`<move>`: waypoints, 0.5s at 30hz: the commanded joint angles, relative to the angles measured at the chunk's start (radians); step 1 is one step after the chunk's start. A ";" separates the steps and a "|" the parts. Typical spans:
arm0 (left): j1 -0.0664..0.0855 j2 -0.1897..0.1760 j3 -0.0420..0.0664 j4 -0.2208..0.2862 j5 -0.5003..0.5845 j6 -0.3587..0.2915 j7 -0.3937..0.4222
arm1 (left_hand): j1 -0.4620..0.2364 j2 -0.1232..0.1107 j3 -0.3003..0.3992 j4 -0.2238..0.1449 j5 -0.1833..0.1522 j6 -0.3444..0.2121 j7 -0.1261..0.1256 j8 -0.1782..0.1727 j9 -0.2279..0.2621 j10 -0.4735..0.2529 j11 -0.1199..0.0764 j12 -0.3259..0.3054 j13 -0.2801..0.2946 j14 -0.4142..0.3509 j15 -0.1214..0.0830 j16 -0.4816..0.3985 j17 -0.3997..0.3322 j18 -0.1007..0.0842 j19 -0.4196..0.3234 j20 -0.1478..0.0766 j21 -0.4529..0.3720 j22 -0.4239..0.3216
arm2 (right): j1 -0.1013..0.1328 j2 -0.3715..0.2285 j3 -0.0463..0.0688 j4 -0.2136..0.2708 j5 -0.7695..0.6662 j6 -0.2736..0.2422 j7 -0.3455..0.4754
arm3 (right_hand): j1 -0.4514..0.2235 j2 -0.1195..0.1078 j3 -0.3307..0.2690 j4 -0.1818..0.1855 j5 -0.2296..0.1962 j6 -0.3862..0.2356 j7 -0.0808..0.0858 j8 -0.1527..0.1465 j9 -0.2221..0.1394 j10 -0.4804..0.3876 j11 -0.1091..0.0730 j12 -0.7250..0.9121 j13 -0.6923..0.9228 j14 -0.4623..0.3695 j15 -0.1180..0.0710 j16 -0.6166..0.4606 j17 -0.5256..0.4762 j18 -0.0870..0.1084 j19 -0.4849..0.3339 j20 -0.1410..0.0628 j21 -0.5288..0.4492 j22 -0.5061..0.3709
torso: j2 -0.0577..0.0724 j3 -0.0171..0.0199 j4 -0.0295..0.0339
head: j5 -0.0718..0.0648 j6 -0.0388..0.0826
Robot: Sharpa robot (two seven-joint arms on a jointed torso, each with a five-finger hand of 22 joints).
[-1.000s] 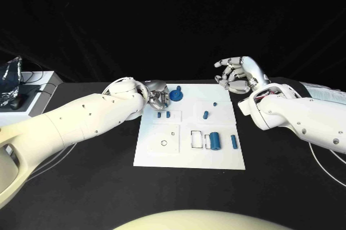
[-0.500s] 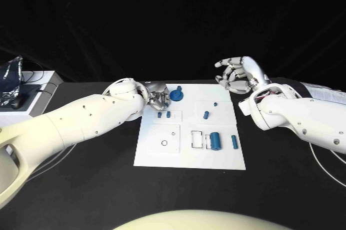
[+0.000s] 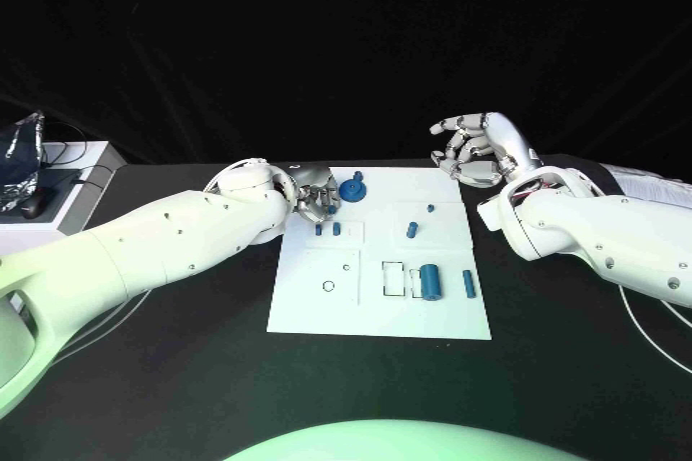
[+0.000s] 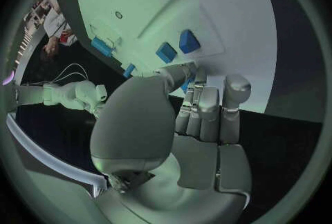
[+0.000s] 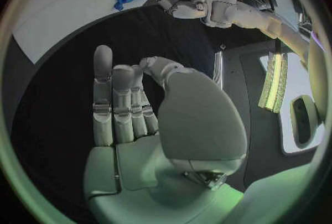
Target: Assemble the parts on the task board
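Left hand (image 3: 316, 198) hovered at the far left corner of the white board (image 3: 378, 316), fingers curled down beside the round blue disc (image 3: 352, 190); whether it was actually gripping anything could not be told from either view. Just near of it, two small blue blocks (image 3: 327, 229) sat in their plate. Toward the middle lay a short blue peg (image 3: 413, 230), and on the near right a thick blue cylinder (image 3: 428, 280) rested by a rectangular slot, with a slim pin (image 3: 469, 283) to its right. Most pieces seemed to lie loose, so assembly looked barely begun. Right hand (image 3: 480, 151) was raised off the board's far right corner, fingers apart, holding nothing, above the black tabletop (image 3: 173, 381).
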 commanded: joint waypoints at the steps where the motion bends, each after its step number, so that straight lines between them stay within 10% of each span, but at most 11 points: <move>1: 0.000 0.000 0.001 0.006 -0.005 -0.012 0.000 | -0.006 -0.004 0.002 -0.005 0.005 -0.009 0.000 -0.005 -0.001 0.004 0.007 -0.007 0.001 -0.005 0.000 -0.005 -0.002 -0.008 -0.009 0.000 -0.007 -0.001 | 0.000 -0.001 0.000 0.001 -0.006 0.010 0.009 | -0.007 -0.001 0.002 -0.003 0.005 0.000 0.005 0.005 0.002 -0.007 0.002 0.002 -0.001 0.007 0.000 -0.005 0.001 0.011 0.007 -0.001 -0.006 0.001 | 0.000 -0.0001 0.0000 | 0.000 -0.001; 15: 0.001 -0.025 0.002 0.005 -0.009 0.007 -0.017 | -0.009 -0.009 0.000 -0.005 0.004 -0.011 -0.004 -0.009 -0.002 -0.004 0.011 -0.017 0.003 -0.012 0.002 -0.008 -0.012 -0.005 -0.020 0.001 -0.019 -0.015 | 0.000 -0.001 0.000 -0.003 -0.009 0.017 0.004 | -0.010 -0.003 0.006 -0.011 0.005 -0.002 0.004 0.005 0.003 -0.009 0.002 0.005 -0.007 0.007 0.000 -0.020 0.002 0.011 0.008 -0.001 -0.008 0.003 | -0.001 0.0007 0.0007 | -0.001 0.001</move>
